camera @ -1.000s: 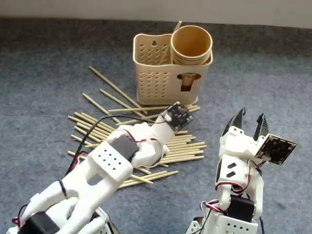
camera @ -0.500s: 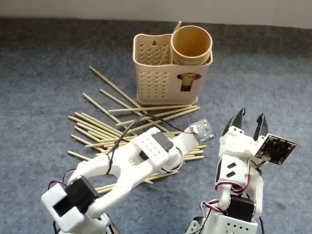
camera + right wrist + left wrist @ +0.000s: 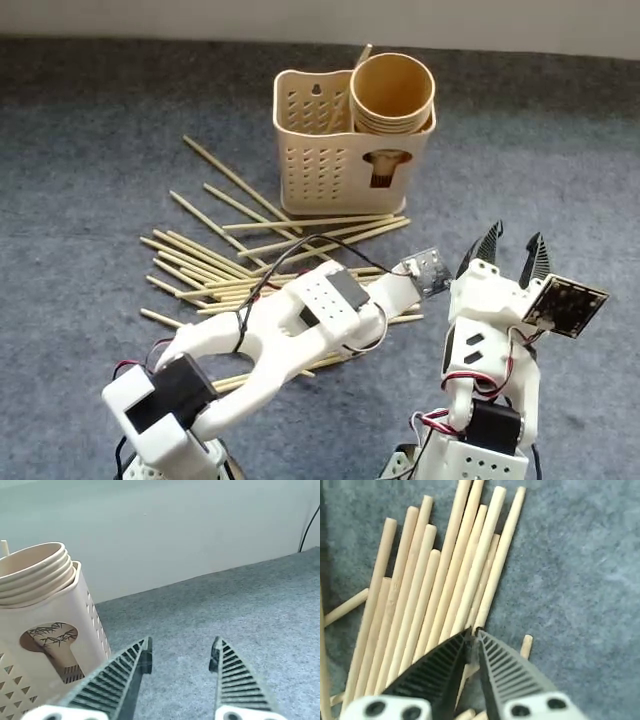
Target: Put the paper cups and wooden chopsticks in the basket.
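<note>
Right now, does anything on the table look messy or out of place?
Yes. The wooden chopsticks lie scattered on the grey mat in front of the basket, many crossing at odd angles. The paper cups sit stacked upright in the basket; nothing looks spilled or broken.

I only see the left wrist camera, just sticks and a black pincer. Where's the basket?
Observer: The basket stands upright just past the far side of the chopsticks pile in the high view.
Operator: Are the cups in it?
Observer: Yes, stacked paper cups sit in one of its compartments.
Operator: What about the other arm?
Observer: The right pincer is open and empty, held up off to the side of the pile.
</note>
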Robot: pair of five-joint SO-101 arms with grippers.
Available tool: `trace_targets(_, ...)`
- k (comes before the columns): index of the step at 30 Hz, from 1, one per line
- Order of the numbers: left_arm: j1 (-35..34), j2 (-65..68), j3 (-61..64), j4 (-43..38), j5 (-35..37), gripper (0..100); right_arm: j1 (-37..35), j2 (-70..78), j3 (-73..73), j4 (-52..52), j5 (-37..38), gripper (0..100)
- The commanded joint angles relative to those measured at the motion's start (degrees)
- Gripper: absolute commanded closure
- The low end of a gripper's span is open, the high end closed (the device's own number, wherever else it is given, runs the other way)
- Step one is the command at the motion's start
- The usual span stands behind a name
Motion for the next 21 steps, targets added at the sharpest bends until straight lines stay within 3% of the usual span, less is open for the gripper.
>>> trace_targets(1, 0.75, 0.04, -2.15, 0.18, -0.35, 99, -0.22, -0.75, -0.22, -1.45, 0.70, 80.0)
trace_targets(10, 2.42, -0.48, -4.18, 5.54, -0.18, 99, -0.22, -0.75, -0.22, -1.45, 0.79, 80.0)
trace_targets(14, 0.04, -0.48, -5.58, 6.42, 1.05, 99, -0.22, -0.75, -0.22, -1.45, 0.79, 80.0)
trace_targets(21, -3.47, -0.48, -7.25, 8.70, 2.81, 88, -0.22, -0.75, -0.31, -1.45, 0.79, 80.0)
